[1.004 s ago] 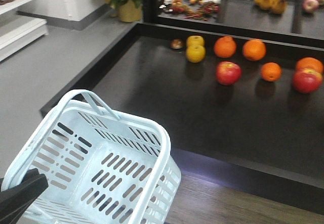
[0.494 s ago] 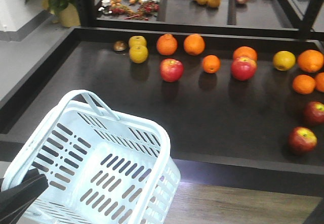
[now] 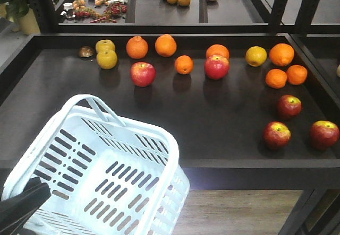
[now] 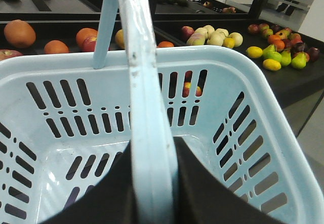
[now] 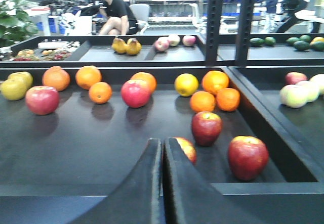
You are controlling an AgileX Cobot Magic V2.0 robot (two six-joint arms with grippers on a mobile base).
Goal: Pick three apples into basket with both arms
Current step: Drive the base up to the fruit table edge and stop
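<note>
The left hand [image 4: 154, 153] grips the handle of the pale blue slotted plastic basket [image 4: 212, 57], empty and tilted before the black desk [image 3: 212, 129]. Three round dark red apples [image 3: 277, 134] lie at the desk's right end, ahead of the right hand [image 5: 162, 144], closed on nothing; reaching unopened could knock one rolling away.

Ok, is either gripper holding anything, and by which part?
Left gripper holds the basket by its handle. Right gripper is shut, holding nothing.
</note>
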